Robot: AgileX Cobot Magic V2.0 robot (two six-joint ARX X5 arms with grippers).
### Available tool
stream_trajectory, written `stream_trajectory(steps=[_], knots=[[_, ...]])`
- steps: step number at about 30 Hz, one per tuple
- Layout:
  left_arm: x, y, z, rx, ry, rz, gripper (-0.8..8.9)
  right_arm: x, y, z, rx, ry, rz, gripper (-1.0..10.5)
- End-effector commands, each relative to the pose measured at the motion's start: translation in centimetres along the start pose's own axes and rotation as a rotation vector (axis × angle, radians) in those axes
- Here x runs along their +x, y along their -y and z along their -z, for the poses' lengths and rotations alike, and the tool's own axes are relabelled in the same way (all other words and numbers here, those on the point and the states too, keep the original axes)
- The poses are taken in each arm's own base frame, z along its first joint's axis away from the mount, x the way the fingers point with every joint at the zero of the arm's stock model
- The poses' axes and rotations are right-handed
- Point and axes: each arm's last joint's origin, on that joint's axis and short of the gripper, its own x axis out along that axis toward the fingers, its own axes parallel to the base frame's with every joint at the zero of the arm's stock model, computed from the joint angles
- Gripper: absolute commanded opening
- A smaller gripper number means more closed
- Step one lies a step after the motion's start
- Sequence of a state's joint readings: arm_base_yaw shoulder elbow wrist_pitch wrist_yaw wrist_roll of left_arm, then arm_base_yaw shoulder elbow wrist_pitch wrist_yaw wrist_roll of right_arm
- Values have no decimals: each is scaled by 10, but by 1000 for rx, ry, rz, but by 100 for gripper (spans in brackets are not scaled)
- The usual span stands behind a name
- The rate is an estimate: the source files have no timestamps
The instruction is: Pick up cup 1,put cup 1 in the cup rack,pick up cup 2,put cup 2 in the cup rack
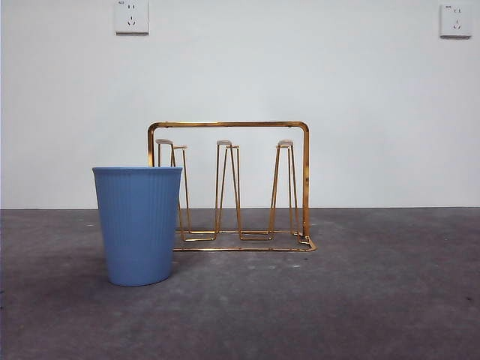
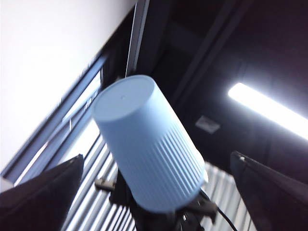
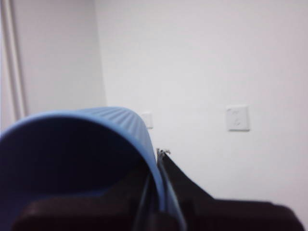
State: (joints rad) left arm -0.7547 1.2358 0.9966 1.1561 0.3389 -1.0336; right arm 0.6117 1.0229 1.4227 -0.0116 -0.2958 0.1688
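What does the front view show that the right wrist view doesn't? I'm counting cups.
Front only: the rack and a cup standing on the table, partly in front of it, with no gripper near. Right wrist only: the right gripper, jaws shut on the rim of a second cup. Both: the white wall with sockets.

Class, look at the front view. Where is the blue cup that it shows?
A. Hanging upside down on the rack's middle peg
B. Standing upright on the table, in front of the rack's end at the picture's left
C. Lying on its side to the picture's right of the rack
B: the blue cup stands mouth up on the table, overlapping that end of the cup rack, whose pegs are bare.
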Motion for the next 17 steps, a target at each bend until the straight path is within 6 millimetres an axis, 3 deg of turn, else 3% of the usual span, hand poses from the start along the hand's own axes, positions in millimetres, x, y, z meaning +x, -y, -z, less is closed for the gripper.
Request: stream_trajectory(steps=[1,7,17], knots=[[1,-7,4,-2,34,6,626,8,-4,6,18,-1,-34,-13],[1,-18,10,-2,59,-7,626,30,-5,24,42,-31,-74,-12],[1,-13,7,31,100,27,625,51,-5,46,51,-91,-90,-12]])
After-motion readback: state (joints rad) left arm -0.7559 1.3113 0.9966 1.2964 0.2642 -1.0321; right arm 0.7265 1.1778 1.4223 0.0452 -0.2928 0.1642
